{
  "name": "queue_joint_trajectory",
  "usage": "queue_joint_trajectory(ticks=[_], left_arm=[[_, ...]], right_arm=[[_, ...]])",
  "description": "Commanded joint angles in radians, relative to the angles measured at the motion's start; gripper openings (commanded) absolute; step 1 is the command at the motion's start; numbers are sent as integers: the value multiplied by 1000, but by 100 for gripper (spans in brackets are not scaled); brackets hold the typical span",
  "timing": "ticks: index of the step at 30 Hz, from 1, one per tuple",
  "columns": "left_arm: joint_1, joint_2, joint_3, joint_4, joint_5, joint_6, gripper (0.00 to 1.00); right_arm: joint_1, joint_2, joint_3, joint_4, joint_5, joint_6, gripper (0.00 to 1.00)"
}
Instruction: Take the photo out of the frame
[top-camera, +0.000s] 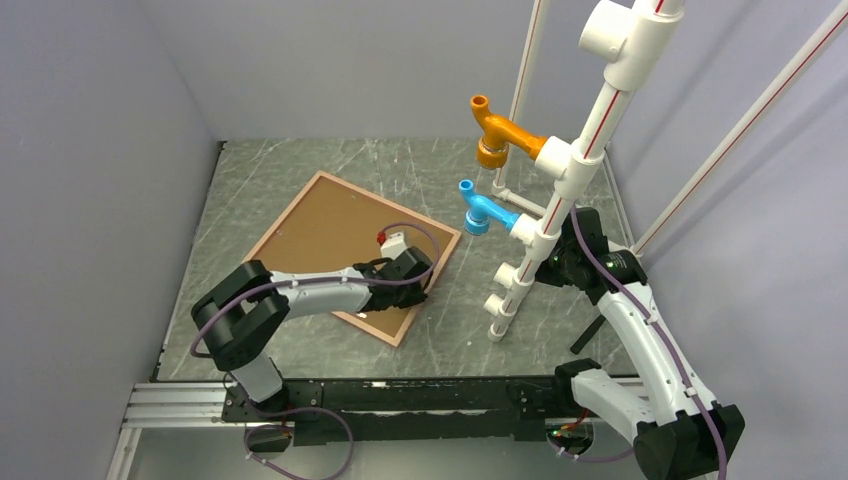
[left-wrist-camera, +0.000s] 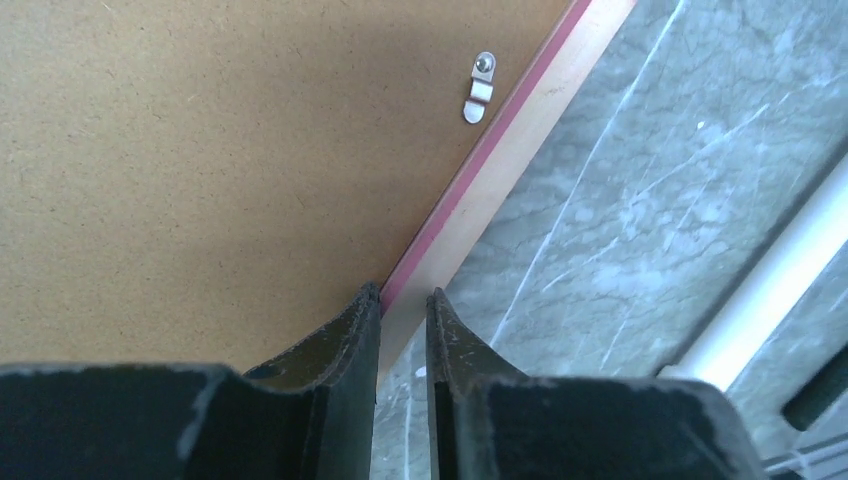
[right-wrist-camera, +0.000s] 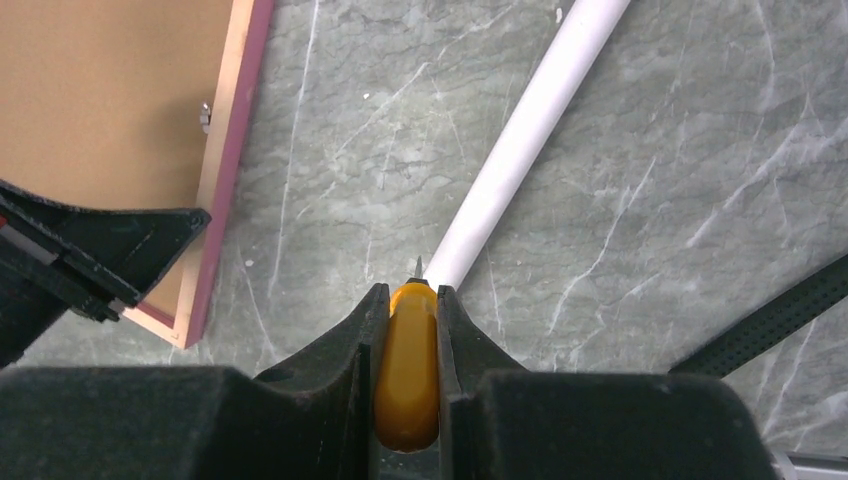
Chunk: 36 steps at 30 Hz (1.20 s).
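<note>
The frame (top-camera: 393, 338) lies back side up on the table, with the brown backing board (top-camera: 330, 240) filling it. The photo is hidden beneath. In the left wrist view my left gripper (left-wrist-camera: 403, 300) straddles the frame's pale wood and pink border (left-wrist-camera: 522, 130) at its right edge, shut on that rail. A metal clip (left-wrist-camera: 480, 88) sits on the backing board (left-wrist-camera: 200, 150) further along. My right gripper (right-wrist-camera: 405, 290) is shut on an orange tool handle (right-wrist-camera: 407, 370), off to the right of the frame (right-wrist-camera: 235, 150).
A white pipe stand (top-camera: 545, 215) with an orange fitting (top-camera: 497, 135) and a blue fitting (top-camera: 480, 212) rises right of the frame. One pipe (right-wrist-camera: 520, 150) runs along the table ahead of my right gripper. Grey walls close in on both sides.
</note>
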Motion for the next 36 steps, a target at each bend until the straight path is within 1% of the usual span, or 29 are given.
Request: queue_joint_trajectory(ticks=[1, 4, 7, 10, 11, 13, 14, 16, 18, 21, 22, 23, 24, 25, 27, 30, 31, 33, 34, 35, 36], left_arm=[[117, 146, 20, -165, 55, -13, 1], [160, 227, 189, -123, 114, -14, 1], [207, 302, 297, -14, 171, -32, 1], [258, 362, 416, 14, 203, -50, 2], [271, 359, 433, 31, 202, -50, 3], [302, 316, 438, 87, 229, -13, 11], [319, 287, 440, 91, 245, 26, 17], [341, 190, 423, 55, 244, 132, 34], [354, 69, 354, 49, 240, 258, 51], [398, -115, 211, 51, 340, 433, 67], [421, -169, 176, 20, 369, 484, 81], [448, -230, 134, -27, 384, 528, 91], [488, -276, 109, -74, 408, 581, 97], [538, -320, 89, -121, 429, 627, 99], [667, -394, 58, -202, 457, 718, 99], [919, -415, 69, -294, 525, 834, 99], [1009, -399, 80, -309, 550, 861, 99], [1142, -325, 118, -344, 559, 898, 99], [1210, -275, 144, -360, 595, 903, 100], [1267, -209, 178, -384, 667, 908, 98], [1310, -135, 212, -396, 704, 917, 95]], right_arm=[[-4, -21, 0, 41, -10, 0, 0], [-4, -34, 0, 48, -12, 29, 0], [-4, -61, -4, 63, 13, 65, 0], [-5, -73, -11, 90, 25, 84, 0], [-4, -70, -9, 91, 24, 84, 0], [-4, -60, 5, 87, 24, 76, 0], [-4, -55, 12, 81, 25, 71, 0], [-5, -53, 27, 72, 48, 61, 0], [-4, -58, 30, 73, 52, 53, 0], [-5, -66, 14, 90, 46, 51, 0], [-4, -66, 7, 96, 40, 52, 0], [-5, -65, 0, 103, 33, 53, 0], [-3, -63, -8, 110, 32, 56, 0], [-3, -60, -13, 117, 8, 56, 0], [-4, -54, -21, 130, -22, 57, 0], [-4, -50, -31, 150, -44, 50, 0], [-4, -49, -33, 153, -50, 45, 0], [-4, -45, -29, 151, -68, 34, 0], [-4, -45, -24, 147, -80, 30, 0], [-4, -49, -18, 144, -87, 27, 0], [-4, -54, -17, 143, -91, 25, 0]])
